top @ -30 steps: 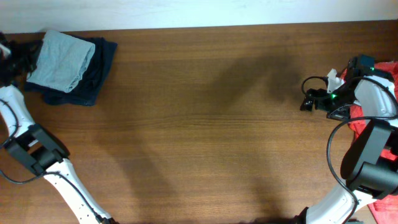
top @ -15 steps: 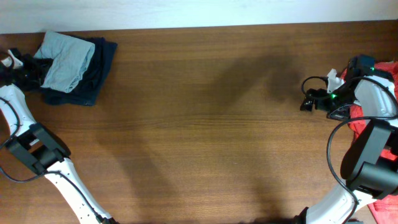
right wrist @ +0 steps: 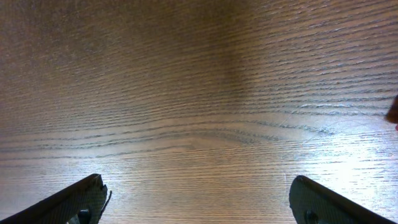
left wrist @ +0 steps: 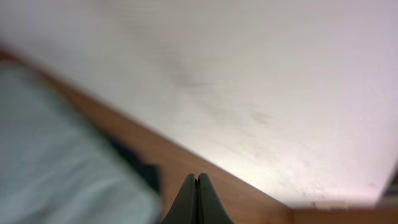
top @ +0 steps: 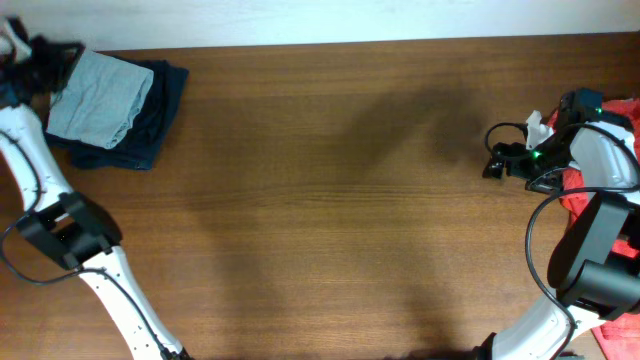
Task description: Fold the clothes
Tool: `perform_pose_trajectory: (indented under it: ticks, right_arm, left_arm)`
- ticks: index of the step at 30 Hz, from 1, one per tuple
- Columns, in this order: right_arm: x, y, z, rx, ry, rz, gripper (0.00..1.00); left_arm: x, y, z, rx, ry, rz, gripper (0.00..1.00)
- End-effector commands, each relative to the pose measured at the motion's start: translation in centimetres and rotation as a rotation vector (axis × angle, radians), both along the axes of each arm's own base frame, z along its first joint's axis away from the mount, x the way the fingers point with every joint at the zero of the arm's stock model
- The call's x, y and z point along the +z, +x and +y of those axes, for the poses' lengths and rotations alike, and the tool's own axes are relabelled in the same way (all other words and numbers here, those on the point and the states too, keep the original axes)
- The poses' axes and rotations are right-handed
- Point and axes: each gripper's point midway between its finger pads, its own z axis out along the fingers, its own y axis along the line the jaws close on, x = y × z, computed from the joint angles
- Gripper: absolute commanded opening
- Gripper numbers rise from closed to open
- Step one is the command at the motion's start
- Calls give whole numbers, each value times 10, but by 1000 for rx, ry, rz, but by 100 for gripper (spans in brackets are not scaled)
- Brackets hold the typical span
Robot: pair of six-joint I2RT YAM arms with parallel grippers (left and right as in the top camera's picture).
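Note:
The pale grey-teal T-shirt (top: 98,98) lies folded on a dark navy garment (top: 160,105) at the table's back left corner. My left gripper (top: 62,55) hovers at the shirt's back left corner, near the table edge. In the left wrist view its fingers (left wrist: 198,183) are pressed together with nothing between them, and the blurred T-shirt (left wrist: 50,162) and a strip of navy cloth (left wrist: 142,167) lie to their left. My right gripper (top: 493,160) stands open over bare wood at the right. In the right wrist view its fingers (right wrist: 84,199) stand far apart. A red shirt (top: 574,203) lies under the right arm.
A white wall (left wrist: 249,74) runs along the table's back edge (top: 320,44), right behind the folded pile. Both arms reach in from the front edge. A cable (top: 535,250) loops beside the right arm.
My left gripper has swung from the shirt's left side up to its back left corner, near the wall. The folded pile stays in place. The right arm has not moved.

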Motion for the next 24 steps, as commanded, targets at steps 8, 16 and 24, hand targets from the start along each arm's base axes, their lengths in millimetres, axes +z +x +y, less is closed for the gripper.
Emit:
perform_pose_trajectory:
  ticks: [8, 16, 24]
  right_arm:
    - [4, -1, -2, -14, -11, -6, 99]
    - [4, -1, -2, -14, -11, -6, 99]
    - [4, -1, -2, -14, -11, -6, 99]
  left_arm:
    - [-45, 25, -61, -5, 32, 114, 0]
    - [-122, 26, -97, -101, 52, 212, 0]
    - [-39, 37, -105, -147, -3, 4, 0]
